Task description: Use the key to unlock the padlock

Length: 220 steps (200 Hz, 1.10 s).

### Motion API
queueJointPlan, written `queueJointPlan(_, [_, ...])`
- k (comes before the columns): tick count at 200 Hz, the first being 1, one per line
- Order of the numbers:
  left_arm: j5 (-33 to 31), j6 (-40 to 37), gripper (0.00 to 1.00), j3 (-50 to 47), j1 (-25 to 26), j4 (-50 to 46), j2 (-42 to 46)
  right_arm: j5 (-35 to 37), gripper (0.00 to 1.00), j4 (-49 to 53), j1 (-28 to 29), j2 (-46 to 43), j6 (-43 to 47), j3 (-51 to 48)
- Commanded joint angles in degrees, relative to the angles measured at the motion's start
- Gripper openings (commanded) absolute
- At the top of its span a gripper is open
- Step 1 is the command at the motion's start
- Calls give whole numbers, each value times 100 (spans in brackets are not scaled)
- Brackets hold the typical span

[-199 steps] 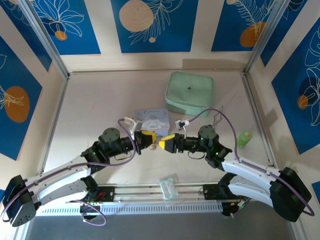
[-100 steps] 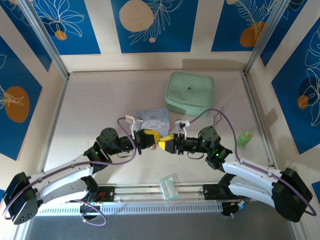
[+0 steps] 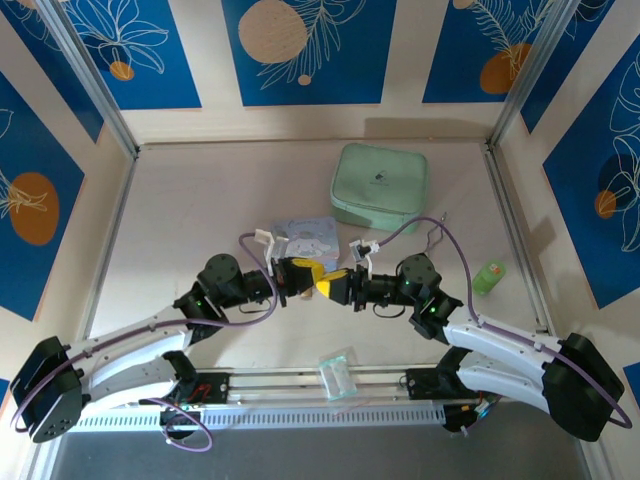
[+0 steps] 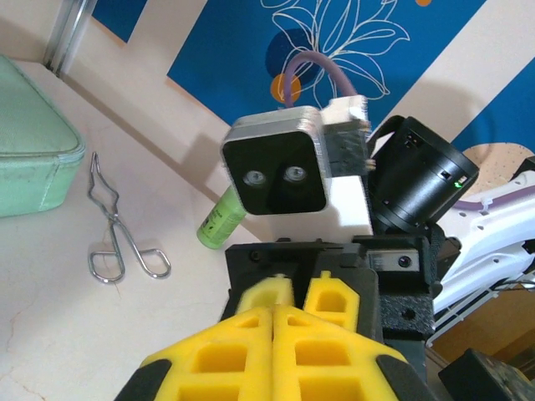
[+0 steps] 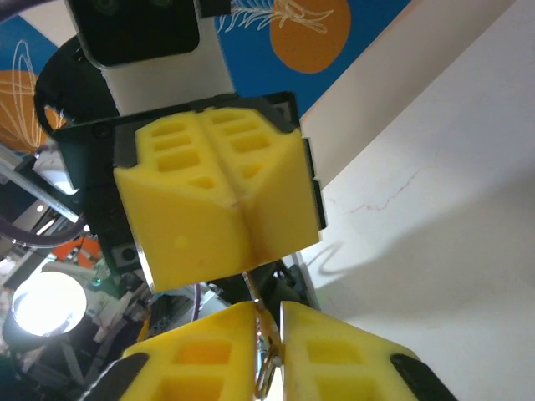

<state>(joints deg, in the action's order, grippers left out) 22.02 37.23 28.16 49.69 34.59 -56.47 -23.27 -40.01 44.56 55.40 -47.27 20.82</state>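
Count two yellow-fingered grippers, tip to tip mid-table. Left gripper (image 3: 303, 272) clamped fully shut. Right gripper (image 3: 325, 287) nipped narrow on what looks like one thin silver-grey key (image 5: 266, 366), touching left's tips. Further right: one mint fabric case (image 3: 380, 185), one silver wire tongs (image 4: 113, 224), one green plastic tube (image 4: 219, 224).

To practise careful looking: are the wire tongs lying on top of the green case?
No, the wire tongs lie on the table beside the green case.

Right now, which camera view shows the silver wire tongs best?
Left wrist: the wire tongs lie large and sharp, both finger loops clear, between the mint case and green bottle. In top external the tongs are a faint thin wire right of the case.
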Motion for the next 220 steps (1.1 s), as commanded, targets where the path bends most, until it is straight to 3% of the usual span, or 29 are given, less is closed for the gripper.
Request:
queueJointPlan(1, [101, 64, 0, 31, -30, 292, 12, -38, 6, -133, -34, -11, -29, -38])
queueJointPlan(33, [45, 78, 0, 28, -30, 262, 4, -47, 6, -174, -85, -29, -107, -118])
queueJointPlan(47, [-23, 58, 0, 46, -30, 166, -12, -24, 0, -163, -87, -54, -113, -131])
queueJointPlan(64, [-413, 59, 1, 85, -30, -167, -1, -12, 0, -45, -97, -79, -88, -127])
queueJointPlan(74, [-767, 120, 37, 43, -30, -249, 50, 20, 0, 37, -96, -90, -64, -123])
queueJointPlan(83, [-1102, 230, 77, -22, -30, -277, 151, 96, 0, 143, -96, -101, -53, -141])
queueJointPlan(90, [-1380, 320, 95, -91, -30, -247, 222, 194, 0, 263, -96, -121, -52, -144])
queueJointPlan(94, [-1545, 397, 100, -127, -30, -247, 262, 245, 0, 310, -104, -133, -54, -160])
queueJointPlan(120, [-2221, 677, 100, -50, -30, -921, 406, 709, 0, 653, -131, -228, -87, -245])
queueJointPlan(145, [-2821, 723, 100, 858, -30, -3516, 79, 1454, 0, 1828, -153, -275, -9, -31])
queueJointPlan(160, [-2812, 561, 100, 1216, -29, -4254, -312, 1759, 0, 2127, -158, -325, -30, -28])
queueJointPlan(189, [-2509, 494, 91, 1272, -29, -4299, -1004, 2105, 0, 2596, -158, -396, 8, 25])
queueJointPlan(220, [-2528, 387, 74, 1197, -30, -3996, -1605, 2260, 0, 2981, -163, -433, 38, 63])
